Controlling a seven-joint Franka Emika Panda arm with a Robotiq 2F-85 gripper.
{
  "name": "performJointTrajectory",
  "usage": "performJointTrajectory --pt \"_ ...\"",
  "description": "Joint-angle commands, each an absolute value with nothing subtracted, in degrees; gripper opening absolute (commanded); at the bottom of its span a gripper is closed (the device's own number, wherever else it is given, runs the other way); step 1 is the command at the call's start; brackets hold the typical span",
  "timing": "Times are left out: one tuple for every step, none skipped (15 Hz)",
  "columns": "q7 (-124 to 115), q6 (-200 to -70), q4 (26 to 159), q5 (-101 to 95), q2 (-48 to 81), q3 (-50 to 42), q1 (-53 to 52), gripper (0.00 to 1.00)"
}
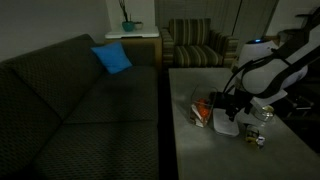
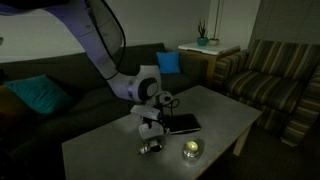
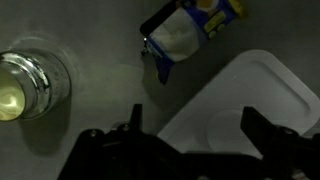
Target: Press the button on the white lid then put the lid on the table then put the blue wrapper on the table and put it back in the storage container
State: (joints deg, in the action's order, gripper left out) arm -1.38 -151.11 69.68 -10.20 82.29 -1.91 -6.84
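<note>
Storage container (image 1: 202, 108) noted on the table (image 1: 200, 155) in an exterior view: small clear box, uncovered, orange-red and white contents seen inside, not made out further. Small round dish (image 3: 25, 85) recorded at the left of the wrist view, shiny rim, pale inside. White lid (image 3: 250, 95) is laid flat on the table just beside the container; smooth plastic, rounded corners. Blue wrapper (image 3: 190, 25) is found on the table top close to the lid's edge, apart from it; crinkled, blue with a white patch and yellow marks. Gripper (image 3: 185, 150) is held above the lid, jaws spread wide, nothing gripped; dark fingers (image 3: 100, 152) are seen on either side. Flat black rectangle (image 2: 183, 123) lies beside the gripper. Table top plain light grey, matte. Room dim: dark patterned sofa (image 1: 60, 100), blue cushion (image 1: 112, 58), striped armchair (image 1: 195, 45).
</note>
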Motion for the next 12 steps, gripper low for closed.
performJointTrajectory --pt "0.83 -151.04 75.04 -9.46 77.84 0.94 -4.8 1.0" --pt "1.01 -150.78 75.46 -9.37 77.41 1.58 -4.34 1.0" --pt "1.33 -150.81 75.77 -9.33 77.23 2.31 -3.74 1.0" --pt "1.9 -150.59 76.03 -9.19 77.03 3.22 -2.92 1.0" --pt "2.41 -150.3 76.07 -9.04 77.15 4.12 -2.09 1.0" --pt "2.91 -150.32 76.14 -9.0 77.33 4.93 -1.32 1.0" --pt "3.37 -150.23 76.22 -8.92 77.48 5.74 -0.47 1.0" --pt "3.63 -150.19 76.22 -8.87 77.73 6.35 0.18 1.0" --pt "3.98 -150.25 76.32 -8.81 77.97 7.01 0.96 1.0" --pt "4.22 -150.16 76.47 -8.79 78.15 7.54 1.61 1.0" --pt "4.17 -150.04 76.56 -8.79 78.44 7.89 2.14 1.0" --pt "4.31 -149.99 76.8 -8.78 78.58 8.34 2.83 1.0"
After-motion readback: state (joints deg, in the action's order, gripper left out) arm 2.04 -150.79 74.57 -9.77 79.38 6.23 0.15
